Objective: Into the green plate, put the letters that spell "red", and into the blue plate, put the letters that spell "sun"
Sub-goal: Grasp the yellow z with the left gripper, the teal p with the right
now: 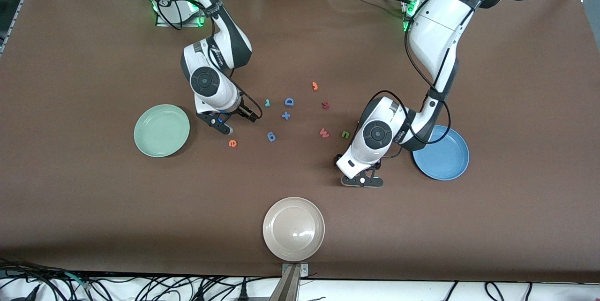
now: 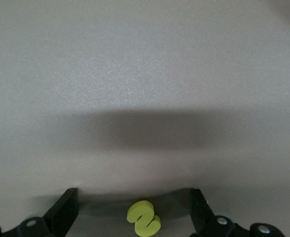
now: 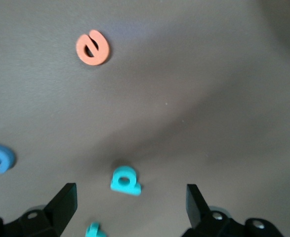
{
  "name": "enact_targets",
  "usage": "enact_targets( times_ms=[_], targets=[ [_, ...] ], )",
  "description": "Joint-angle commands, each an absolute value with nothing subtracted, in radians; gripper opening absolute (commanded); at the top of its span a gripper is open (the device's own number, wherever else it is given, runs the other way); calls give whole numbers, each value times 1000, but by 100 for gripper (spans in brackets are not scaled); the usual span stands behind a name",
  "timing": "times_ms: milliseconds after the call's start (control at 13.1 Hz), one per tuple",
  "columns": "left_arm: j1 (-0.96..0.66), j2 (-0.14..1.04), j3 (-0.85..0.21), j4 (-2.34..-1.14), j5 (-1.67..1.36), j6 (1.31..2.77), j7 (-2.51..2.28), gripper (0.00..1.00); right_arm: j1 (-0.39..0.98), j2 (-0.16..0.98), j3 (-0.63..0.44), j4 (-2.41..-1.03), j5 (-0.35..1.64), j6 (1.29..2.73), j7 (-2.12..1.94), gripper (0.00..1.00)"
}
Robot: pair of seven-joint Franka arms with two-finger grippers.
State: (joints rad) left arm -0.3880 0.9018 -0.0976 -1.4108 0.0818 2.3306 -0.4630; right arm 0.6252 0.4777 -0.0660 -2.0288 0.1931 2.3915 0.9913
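left claw (image 2: pixel 135 210): wide, nothing held, low over the surface (image 1: pixel 93 57) beside the blue plate (image 1: pixel 445 160); yellow "s" (image 2: pixel 144 218) sits between its fingers.
right claw (image 3: pixel 130 205): wide, empty, over the teal "d" (image 3: pixel 125 180), beside the green plate (image 1: pixel 161 130).
red letters: orange "e" (image 1: pixel 232 143) near the green plate, teal "r" (image 1: pixel 267 102) mid-surface, all loose.
sun letters: green "n" (image 1: pixel 345 134) mid-surface; "u" not made out.
plates: all three empty, green and blue toward opposite ends.
step: first picks, my read.
next: drop straight, pinch "d" and "s" squarely; tiny foam, likely to slip.
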Motion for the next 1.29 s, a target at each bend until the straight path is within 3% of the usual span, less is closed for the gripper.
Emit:
enact_targets(
  times_ms=[0,456,609,913,1065,1217],
  targets=[
    [-391,865,-100,-1425,118,2292,-494,100,686,524,-75,-2045,206,2485,1045,98],
    [-407,867,-101,-1440,120,2278,-508,99,692,540,-75,-2046,206,2505,1048,80],
    [-407,865,-101,-1453,120,2278,-508,92,692,538,-75,-2048,204,2503,1048,69],
    [-405,862,-101,-1451,120,2278,-505,39,692,537,-80,-2049,199,2499,1040,66],
    [-405,859,-101,-1451,120,2275,-505,12,692,537,-80,-2049,198,2497,1040,54],
    [-403,858,-101,-1451,120,2273,-502,1,692,537,-80,-2049,198,2497,1040,41]
  ],
)
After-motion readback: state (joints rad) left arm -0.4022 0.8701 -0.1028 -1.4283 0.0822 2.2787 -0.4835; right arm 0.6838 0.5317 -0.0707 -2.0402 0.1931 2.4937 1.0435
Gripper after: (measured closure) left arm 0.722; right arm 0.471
